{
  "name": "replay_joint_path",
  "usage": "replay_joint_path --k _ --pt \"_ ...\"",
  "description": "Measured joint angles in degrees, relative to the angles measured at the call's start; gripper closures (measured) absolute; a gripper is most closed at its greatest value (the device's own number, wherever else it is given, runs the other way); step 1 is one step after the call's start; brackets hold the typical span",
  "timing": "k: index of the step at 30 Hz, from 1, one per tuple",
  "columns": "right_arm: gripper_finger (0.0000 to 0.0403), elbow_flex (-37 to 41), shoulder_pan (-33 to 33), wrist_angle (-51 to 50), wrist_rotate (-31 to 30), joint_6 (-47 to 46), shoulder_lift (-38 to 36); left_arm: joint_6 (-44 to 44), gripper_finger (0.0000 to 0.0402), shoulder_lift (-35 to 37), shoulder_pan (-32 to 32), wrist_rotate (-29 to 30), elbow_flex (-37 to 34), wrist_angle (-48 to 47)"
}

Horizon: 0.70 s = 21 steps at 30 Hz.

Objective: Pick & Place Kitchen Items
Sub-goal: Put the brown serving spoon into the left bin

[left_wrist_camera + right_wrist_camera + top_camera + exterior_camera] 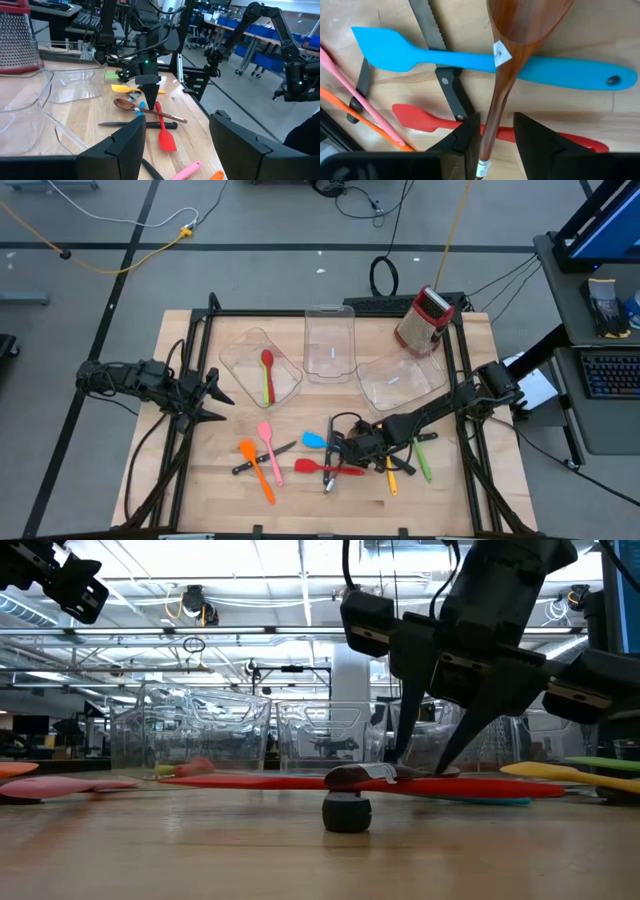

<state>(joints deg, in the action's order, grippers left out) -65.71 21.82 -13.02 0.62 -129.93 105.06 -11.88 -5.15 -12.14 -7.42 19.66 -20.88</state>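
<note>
High view. Wooden worktop (200, 480) carrying three clear bins (330, 340) along the far edge; the leftmost holds a red spoon (267, 363) and a green utensil beside it. Box grater (424, 320) near the far right corner. Near the front edge, middle: orange spatula (256, 468), pink spatula (268, 448), blue spatula (316, 440), red spatula (320, 468), black-handled knives, yellow spatula (391, 476) and green spatula (424, 460) farther right. Right gripper (338, 452) low over this cluster. Left gripper (222, 402) waits above the left side of the worktop, fingers parted, empty.

Low view. Right gripper (430, 755) down at the worktop, fingers (408, 710) straddling the brown spoon (360, 776), which lies across the red spatula (250, 782).

Left wrist view. Brown spoon (145, 111) lies over the blue and red spatulas, right gripper directly above (a dark pointed finger showing below its body).

Right wrist view. Fingers (465, 142) narrow, one either side of the brown spoon's handle (495, 100); contact cannot be told. The spoon crosses the blue spatula (470, 60); a black-handled knife (445, 75) lies beneath.
</note>
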Motion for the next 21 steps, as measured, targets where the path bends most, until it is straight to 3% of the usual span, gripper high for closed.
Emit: replay_joint_path --k 21 --pt "0.0293 0.0 -1.6 -2.22 1.38 0.07 0.0 0.77 0.0176 0.0 0.0 0.0 0.0 -0.07"
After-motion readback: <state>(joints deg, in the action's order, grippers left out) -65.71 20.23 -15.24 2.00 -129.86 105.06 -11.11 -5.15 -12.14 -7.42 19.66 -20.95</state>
